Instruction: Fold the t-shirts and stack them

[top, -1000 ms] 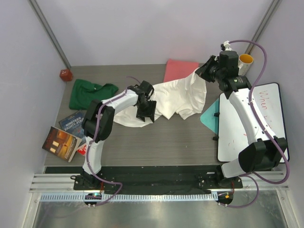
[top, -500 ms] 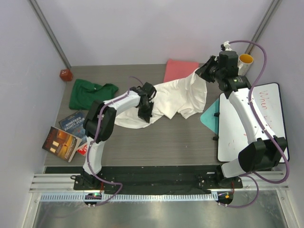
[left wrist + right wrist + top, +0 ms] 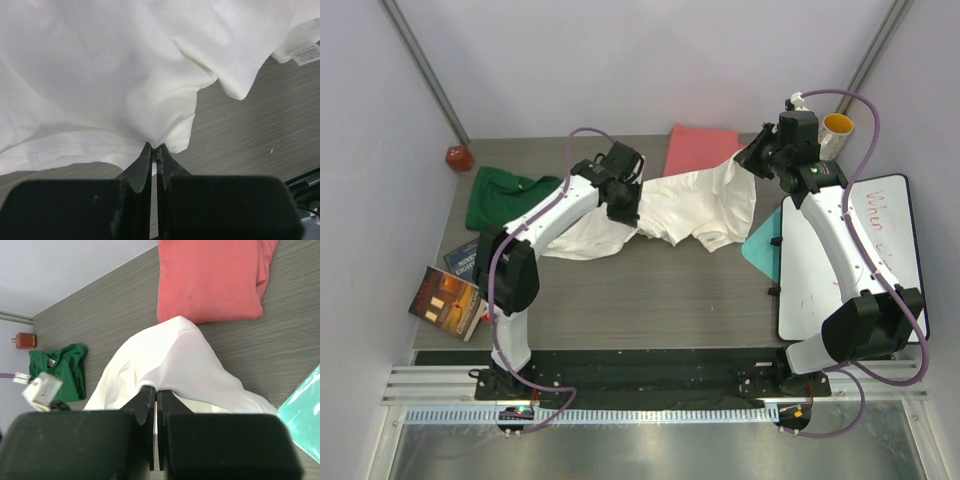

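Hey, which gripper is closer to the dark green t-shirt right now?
Left. The left gripper, shut on the white t-shirt, is just to the right of the dark green t-shirt; the right gripper pinches the white t-shirt's other end, far across the table.

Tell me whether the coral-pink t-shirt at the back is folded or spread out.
Folded. The coral-pink cloth t-shirt lies as a compact rectangle, layers doubled at one edge, no sleeves showing.

Red handwriting on the whiteboard (image 3: 810, 300), cover titles on the books (image 3: 448, 298) and print on the tag (image 3: 307, 54) of the white t-shirt (image 3: 100, 75) are illegible.
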You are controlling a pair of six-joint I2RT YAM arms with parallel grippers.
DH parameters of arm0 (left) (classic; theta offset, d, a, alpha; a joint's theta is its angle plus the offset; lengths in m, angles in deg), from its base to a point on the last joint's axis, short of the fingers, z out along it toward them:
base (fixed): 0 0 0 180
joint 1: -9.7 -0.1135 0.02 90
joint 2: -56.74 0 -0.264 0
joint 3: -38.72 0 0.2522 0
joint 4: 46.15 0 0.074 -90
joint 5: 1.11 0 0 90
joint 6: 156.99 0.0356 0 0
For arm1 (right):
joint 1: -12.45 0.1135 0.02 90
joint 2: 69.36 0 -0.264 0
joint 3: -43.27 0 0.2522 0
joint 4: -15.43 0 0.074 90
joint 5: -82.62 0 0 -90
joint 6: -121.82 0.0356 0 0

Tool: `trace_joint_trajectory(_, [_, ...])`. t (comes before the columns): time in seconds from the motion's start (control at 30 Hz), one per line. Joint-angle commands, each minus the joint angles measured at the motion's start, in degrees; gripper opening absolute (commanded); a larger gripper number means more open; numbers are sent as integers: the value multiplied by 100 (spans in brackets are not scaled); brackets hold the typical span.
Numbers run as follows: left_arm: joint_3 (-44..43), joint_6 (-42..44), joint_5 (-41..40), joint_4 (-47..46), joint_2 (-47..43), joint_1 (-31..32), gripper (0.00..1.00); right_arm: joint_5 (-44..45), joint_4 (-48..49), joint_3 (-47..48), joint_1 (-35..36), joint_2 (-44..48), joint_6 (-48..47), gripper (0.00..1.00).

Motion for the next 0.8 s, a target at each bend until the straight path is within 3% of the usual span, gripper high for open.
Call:
trace_joint_trajectory(0.0, [-299, -18, 207, 91, -442, -130, 0, 159, 23, 11, -32, 227, -73, 1])
trace_joint_trajectory(0.2, [-397, 0, 691, 267, -504, -218, 0, 107, -39, 20, -40, 218, -56, 1])
trace_joint_trajectory(0.33, [-352, -158, 648, 30, -1108, -280, 0, 151, -135, 90, -40, 288, -152, 1])
trace_joint_trajectory(0.5, [-362, -553, 26, 152, -1716, -421, 0, 318, -337, 152, -40, 578, -205, 1])
trace_joint_trajectory(0.6, [261, -914, -641, -50, -2305, -421, 0, 625, -513, 65, -49, 912, -135, 1])
trace_joint_trajectory(0.77, [1008, -906, -1470, 705, -2412, -570, 0, 441, -935, -24, -49, 1106, -126, 1])
